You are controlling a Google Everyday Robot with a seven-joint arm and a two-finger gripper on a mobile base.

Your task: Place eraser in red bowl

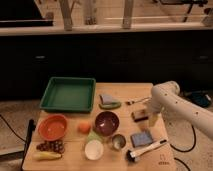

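Hanging wide open and empty just right of the small tan-topped, dark-based eraser block (140, 115), the tool (151, 120) should straddle it squarely before closing, then head left for the round red bowl (52, 127).

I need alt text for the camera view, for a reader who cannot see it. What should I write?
A white robot arm reaches from the right and holds its open gripper low over a wooden table, just right of a dark eraser. A red bowl sits far left, with a purple bowl between them and a green tray behind.
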